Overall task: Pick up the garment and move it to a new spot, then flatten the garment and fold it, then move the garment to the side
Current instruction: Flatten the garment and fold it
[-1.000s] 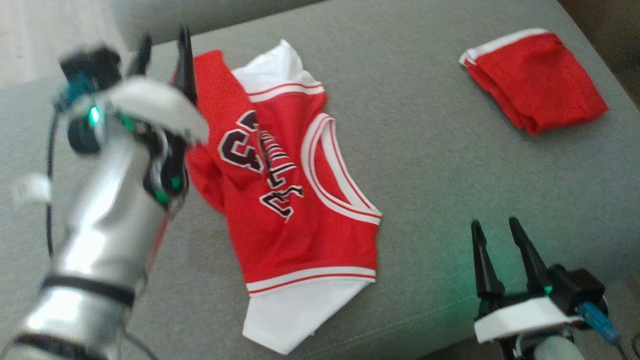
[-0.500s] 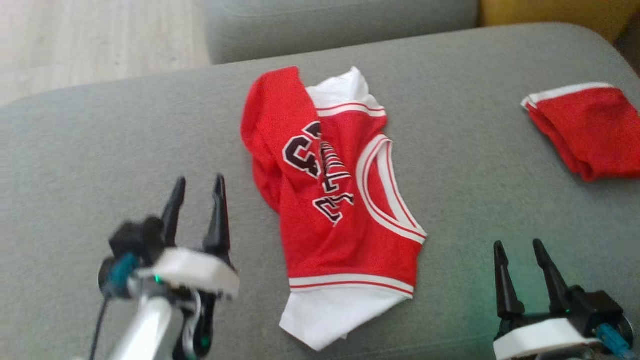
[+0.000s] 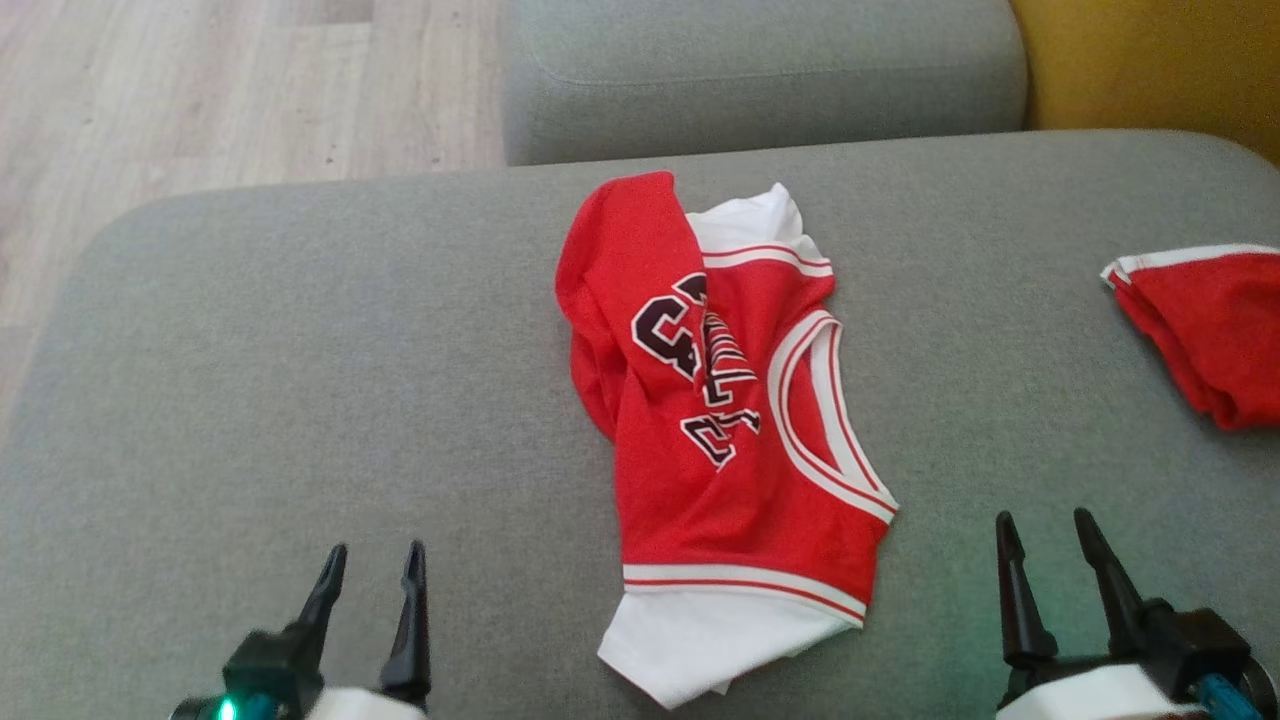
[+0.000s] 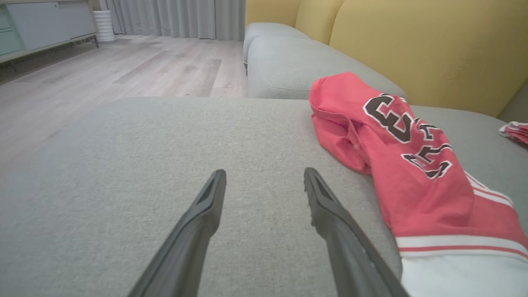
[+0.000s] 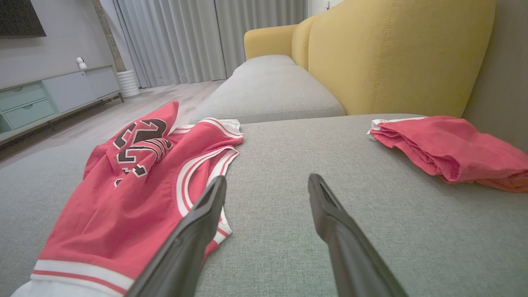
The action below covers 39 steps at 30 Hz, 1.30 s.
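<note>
The garment [image 3: 720, 440] is a red basketball jersey with white trim and dark lettering, lying crumpled and partly folded over itself in the middle of the grey sofa seat [image 3: 300, 380]. It also lies to the right in the left wrist view [image 4: 412, 165] and to the left in the right wrist view [image 5: 136, 185]. My left gripper [image 3: 372, 563] stands open at the lower left, apart from the jersey, with nothing between its fingers. My right gripper [image 3: 1043, 533] stands open at the lower right, just beyond the jersey's hem corner, holding nothing.
A second red cloth with white trim [image 3: 1200, 330] lies folded at the seat's right edge. Another grey seat cushion [image 3: 760, 80] and a yellow backrest [image 3: 1150, 70] lie beyond. Wooden floor [image 3: 200, 100] is off the far left edge.
My left arm has drawn back from beside the jersey's upper left to the lower left of the view, still open. The camera has tilted, shifting the scene down and right. The jersey lies unchanged.
</note>
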{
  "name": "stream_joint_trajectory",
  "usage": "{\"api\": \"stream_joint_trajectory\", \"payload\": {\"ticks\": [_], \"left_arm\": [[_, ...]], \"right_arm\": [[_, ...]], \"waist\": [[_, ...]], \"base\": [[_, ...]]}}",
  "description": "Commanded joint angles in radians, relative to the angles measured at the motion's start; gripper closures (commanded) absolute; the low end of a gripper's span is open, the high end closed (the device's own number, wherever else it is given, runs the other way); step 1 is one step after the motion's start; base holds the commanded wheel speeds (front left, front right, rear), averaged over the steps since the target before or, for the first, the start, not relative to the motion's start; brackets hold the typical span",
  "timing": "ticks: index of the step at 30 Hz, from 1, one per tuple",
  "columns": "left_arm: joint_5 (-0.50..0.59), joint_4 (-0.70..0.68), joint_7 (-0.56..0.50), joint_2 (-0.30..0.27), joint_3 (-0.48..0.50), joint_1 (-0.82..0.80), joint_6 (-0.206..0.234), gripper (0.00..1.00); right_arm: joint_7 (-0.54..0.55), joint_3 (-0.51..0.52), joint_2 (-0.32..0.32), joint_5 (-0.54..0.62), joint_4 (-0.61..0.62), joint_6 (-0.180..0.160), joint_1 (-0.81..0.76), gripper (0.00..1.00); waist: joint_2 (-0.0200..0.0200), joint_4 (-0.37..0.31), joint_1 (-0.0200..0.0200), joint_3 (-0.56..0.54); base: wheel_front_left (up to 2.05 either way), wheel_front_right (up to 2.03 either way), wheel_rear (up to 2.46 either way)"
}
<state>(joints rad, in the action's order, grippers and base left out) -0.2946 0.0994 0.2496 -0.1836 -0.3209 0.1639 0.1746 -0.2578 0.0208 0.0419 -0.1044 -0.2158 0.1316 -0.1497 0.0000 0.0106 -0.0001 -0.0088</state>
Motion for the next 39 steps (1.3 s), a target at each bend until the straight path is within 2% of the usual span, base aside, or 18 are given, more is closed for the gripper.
{"api": "stream_joint_trajectory", "payload": {"ticks": [1, 9, 15, 20, 23, 26, 31, 35, 39], "left_arm": [[0.027, -0.032, 0.012, 0.004, 0.056, -0.014, -0.014, 0.0], [0.096, -0.027, 0.012, 0.056, 0.118, 0.026, -0.082, 0.0], [0.135, -0.024, 0.012, 0.081, 0.129, 0.018, -0.127, 0.0], [0.122, 0.045, 0.01, 0.104, 0.045, -0.006, -0.212, 0.0], [0.083, 0.1, -0.049, 0.12, -0.028, -0.045, -0.25, 0.0], [0.024, 0.157, -0.13, 0.129, -0.091, -0.09, -0.267, 0.0], [-0.068, 0.245, -0.231, 0.133, -0.16, -0.147, -0.257, 0.0], [-0.127, 0.319, -0.301, 0.133, -0.207, -0.185, -0.209, 0.0], [-0.14, 0.367, -0.305, 0.133, -0.218, -0.207, -0.174, 0.0]], "right_arm": [[-0.004, -0.017, 0.008, 0.006, 0.035, -0.001, 0.012, 0.0], [-0.004, -0.026, 0.008, 0.004, 0.033, -0.001, 0.006, 0.0], [-0.004, -0.036, 0.008, 0.002, 0.032, -0.001, 0.009, 0.0], [-0.004, -0.042, 0.008, 0.0, 0.03, -0.001, 0.011, 0.0], [-0.004, -0.047, 0.008, -0.002, 0.029, -0.001, 0.015, 0.0], [-0.004, -0.055, 0.008, -0.004, 0.029, -0.001, 0.019, 0.0], [-0.004, -0.069, 0.008, -0.004, 0.026, -0.001, 0.028, 0.0], [-0.004, -0.064, 0.008, -0.004, 0.026, -0.001, 0.041, 0.0], [-0.004, -0.052, 0.008, -0.002, 0.028, -0.001, 0.043, 0.0]], "waist": [[0.0, 0.012, 0.0001, -0.007], [0.0, 0.028, 0.0001, -0.015], [0.0, 0.02, 0.0001, -0.012], [0.0, 0.007, 0.0001, -0.009], [0.0, -0.003, 0.0001, -0.003], [0.0, -0.017, 0.0001, 0.007], [0.0, -0.047, 0.0001, 0.022], [0.0, -0.082, 0.0001, 0.041], [0.0, -0.1, 0.0001, 0.054]], "base": [[0.0, 0.0, 0.0], [0.0, 0.0, 0.0], [0.0, 0.0, 0.0], [0.0, 0.0, 0.0], [0.0, 0.0, 0.0], [0.0, 0.0, 0.0], [0.0, 0.0, 0.0], [0.0, 0.0, 0.0], [0.0, 0.0, 0.0]]}}
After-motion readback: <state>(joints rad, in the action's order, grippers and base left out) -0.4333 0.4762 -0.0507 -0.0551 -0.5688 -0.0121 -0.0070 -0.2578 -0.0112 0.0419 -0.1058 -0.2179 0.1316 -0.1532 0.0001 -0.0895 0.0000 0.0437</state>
